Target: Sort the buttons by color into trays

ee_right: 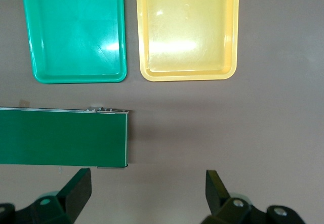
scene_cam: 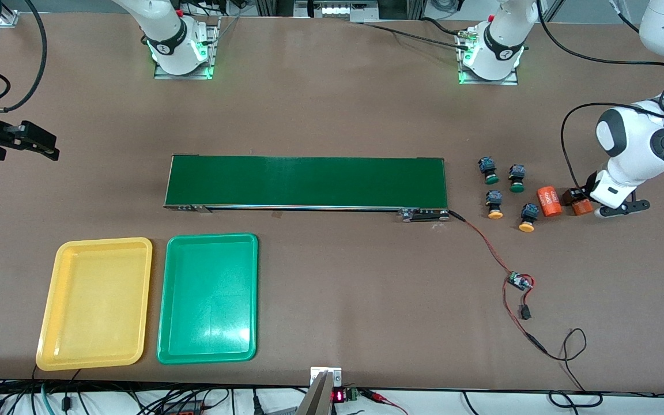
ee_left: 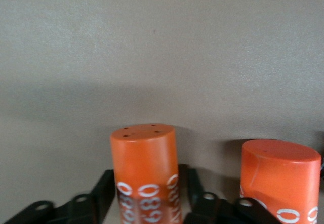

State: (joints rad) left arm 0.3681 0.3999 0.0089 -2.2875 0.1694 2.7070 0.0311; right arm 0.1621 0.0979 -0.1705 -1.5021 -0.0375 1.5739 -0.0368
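Four buttons stand on the table off the belt's end, toward the left arm's end. Two have green caps (scene_cam: 488, 171) (scene_cam: 516, 177); two have yellow-orange caps (scene_cam: 494, 206) (scene_cam: 528, 218), nearer the front camera. The yellow tray (scene_cam: 97, 302) and the green tray (scene_cam: 208, 297) lie side by side, empty, and also show in the right wrist view (ee_right: 187, 32) (ee_right: 76, 32). My left gripper (scene_cam: 578, 202) is low beside the buttons, closing around an orange "4680" cylinder (ee_left: 144, 168). My right gripper (scene_cam: 44, 144) is open and empty, up over the table's right-arm end (ee_right: 147, 193).
A long dark-green belt (scene_cam: 306, 181) lies across the middle of the table. A second orange cylinder (scene_cam: 549, 201) lies between the buttons and my left gripper. A small circuit board (scene_cam: 519, 282) with red and black wires runs from the belt's end toward the front edge.
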